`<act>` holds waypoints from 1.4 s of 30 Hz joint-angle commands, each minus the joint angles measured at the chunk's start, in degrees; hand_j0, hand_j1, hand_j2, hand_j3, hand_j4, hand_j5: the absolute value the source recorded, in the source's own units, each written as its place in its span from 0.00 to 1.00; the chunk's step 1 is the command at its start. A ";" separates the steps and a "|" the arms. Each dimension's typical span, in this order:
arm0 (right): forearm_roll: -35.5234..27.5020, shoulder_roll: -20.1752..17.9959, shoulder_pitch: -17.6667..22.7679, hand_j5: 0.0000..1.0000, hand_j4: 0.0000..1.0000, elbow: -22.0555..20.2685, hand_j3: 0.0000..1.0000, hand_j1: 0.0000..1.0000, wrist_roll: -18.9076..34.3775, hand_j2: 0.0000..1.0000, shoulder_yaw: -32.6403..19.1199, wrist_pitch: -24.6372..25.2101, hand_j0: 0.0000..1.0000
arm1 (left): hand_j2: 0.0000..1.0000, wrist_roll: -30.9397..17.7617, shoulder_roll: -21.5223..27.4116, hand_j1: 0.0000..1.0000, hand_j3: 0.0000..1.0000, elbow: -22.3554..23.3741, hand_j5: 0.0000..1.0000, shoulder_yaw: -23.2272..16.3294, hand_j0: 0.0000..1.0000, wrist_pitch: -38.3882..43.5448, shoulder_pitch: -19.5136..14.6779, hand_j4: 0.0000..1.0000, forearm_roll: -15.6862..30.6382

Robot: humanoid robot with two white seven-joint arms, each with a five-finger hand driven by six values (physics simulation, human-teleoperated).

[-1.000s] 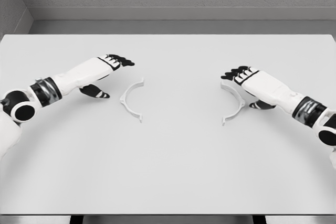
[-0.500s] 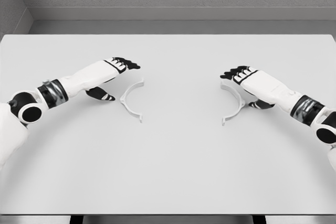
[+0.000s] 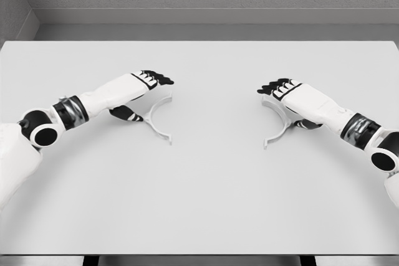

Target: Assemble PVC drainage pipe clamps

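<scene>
Tabletop (image 3: 199, 204): a wide white surface is seen, bearing two clamp halves that lie well apart; no joining has been done, so the assembly is judged barely begun.
Left hand (image 3: 144, 91): it is held with the fingers extended over the top of the near half and the thumb lowered beside it; nothing is seen gripped.
Right hand (image 3: 285, 95): it is held with the fingers extended forward and relaxed; no grasp is seen.
Left clamp half (image 3: 156, 119): it is found just under and to the inside of the left hand.
Right clamp half (image 3: 279, 128): it is found beneath the right hand, partly covered by it.
Remaining: both halves are yet to be grasped, brought together and mated.
</scene>
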 commanded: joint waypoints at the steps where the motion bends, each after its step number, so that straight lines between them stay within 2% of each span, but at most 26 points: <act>1: -0.80 0.02 0.00 1.00 1.00 -0.66 1.00 1.00 0.30 1.00 0.11 0.05 1.00 | 1.00 0.04 -0.16 1.00 1.00 -0.09 1.00 -0.04 1.00 0.06 0.00 1.00 0.07; 13: -0.89 0.46 -0.09 1.00 1.00 -1.01 1.00 1.00 0.39 1.00 1.07 0.05 1.00 | 1.00 0.04 -1.30 1.00 1.00 -0.44 1.00 -0.04 1.00 0.06 -0.26 1.00 -0.19; 24: -0.80 1.51 -0.88 1.00 1.00 -1.10 1.00 1.00 0.47 1.00 1.78 0.05 1.00 | 1.00 0.04 -2.35 1.00 1.00 -3.34 1.00 0.05 1.00 0.06 0.00 1.00 -0.63; 33: -0.80 2.31 -1.41 1.00 1.00 -1.01 1.00 1.00 0.47 1.00 2.22 0.05 1.00 | 1.00 0.04 -2.44 1.00 1.00 -2.11 1.00 0.84 1.00 0.06 -0.35 1.00 -0.54; 36: -0.80 2.39 -1.67 1.00 1.00 -0.84 1.00 1.00 0.47 1.00 2.30 0.05 1.00 | 1.00 0.04 -2.44 1.00 1.00 0.44 1.00 0.75 1.00 0.06 -1.05 1.00 -0.54; 42: -0.80 2.48 -2.11 1.00 1.00 -0.75 1.00 1.00 0.47 1.00 3.27 0.05 1.00 | 1.00 0.04 -2.44 1.00 1.00 1.58 1.00 0.75 1.00 0.06 -1.32 1.00 -0.54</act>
